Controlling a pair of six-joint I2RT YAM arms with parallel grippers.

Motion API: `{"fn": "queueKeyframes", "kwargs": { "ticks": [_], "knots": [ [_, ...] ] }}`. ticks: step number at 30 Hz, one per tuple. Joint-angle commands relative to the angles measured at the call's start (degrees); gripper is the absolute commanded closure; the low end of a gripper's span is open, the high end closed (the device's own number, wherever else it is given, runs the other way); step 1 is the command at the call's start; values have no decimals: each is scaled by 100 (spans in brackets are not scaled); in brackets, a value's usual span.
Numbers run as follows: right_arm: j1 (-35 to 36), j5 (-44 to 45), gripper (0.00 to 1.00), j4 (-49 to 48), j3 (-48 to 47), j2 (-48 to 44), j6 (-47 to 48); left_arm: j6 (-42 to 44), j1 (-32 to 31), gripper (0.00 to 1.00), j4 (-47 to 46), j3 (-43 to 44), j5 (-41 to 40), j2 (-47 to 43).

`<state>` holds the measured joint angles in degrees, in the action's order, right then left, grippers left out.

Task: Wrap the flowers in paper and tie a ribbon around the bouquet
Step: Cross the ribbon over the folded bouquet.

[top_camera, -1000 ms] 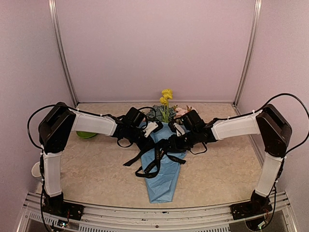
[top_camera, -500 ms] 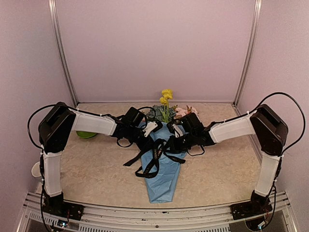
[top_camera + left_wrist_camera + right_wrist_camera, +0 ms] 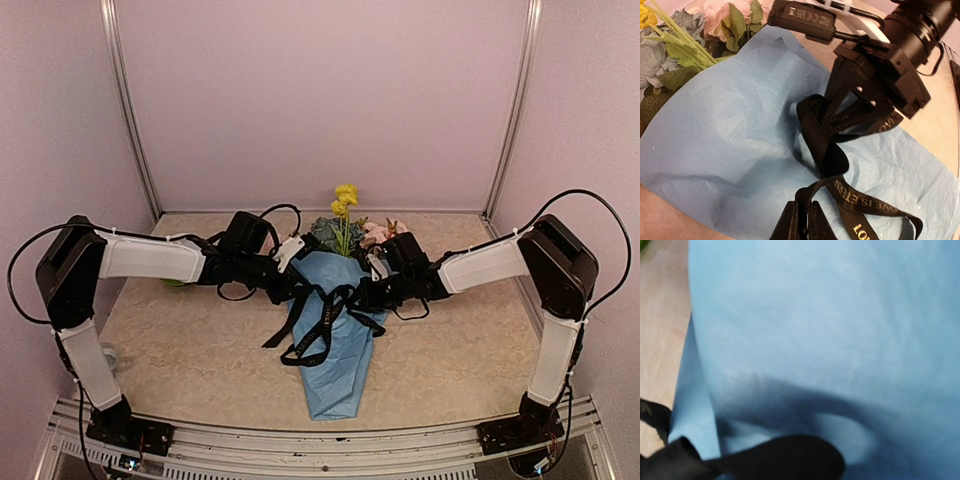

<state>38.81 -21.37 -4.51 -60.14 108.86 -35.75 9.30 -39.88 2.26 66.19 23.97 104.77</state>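
Bouquet [image 3: 338, 370]: laid flat between the arms, within reach of both.
Ribbon [image 3: 822, 145]: crossed loosely over its middle.
Left gripper [image 3: 801, 224]: slightly open around one strand.
Right gripper [image 3: 852, 107]: pinched shut on the other, judged ready for tightening.

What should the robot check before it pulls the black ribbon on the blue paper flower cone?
1. Left gripper shut on the long black fabric ribbon with pale lettering: not ok, the jaws are slightly open.
2. Right gripper shut on the same ribbon: ok.
3. Ribbon lies across the light-blue paper cone: ok.
4. Pink, yellow and blue-green artificial flowers sit in the cone's wide end: ok.
5. Knot pulled snug: not ok, the loops hang loose.
6. Ribbon passes under the cone: cannot tell.
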Motion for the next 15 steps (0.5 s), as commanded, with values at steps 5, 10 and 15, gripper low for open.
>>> {"fn": "queueKeyframes", "kwargs": {
  "ticks": [5,10,15],
  "knots": [
    [-60,-215,100,-22,-36,-202,544,69,32,68,-38,-610,-126,-469],
    [-60,-212,100,131,-26,-292,675,464,42,3,-90,-698,338,-791],
    [-57,-274,100,142,-31,-289,724,961,-19,1,-766,-695,663,-689]
  ]
}}
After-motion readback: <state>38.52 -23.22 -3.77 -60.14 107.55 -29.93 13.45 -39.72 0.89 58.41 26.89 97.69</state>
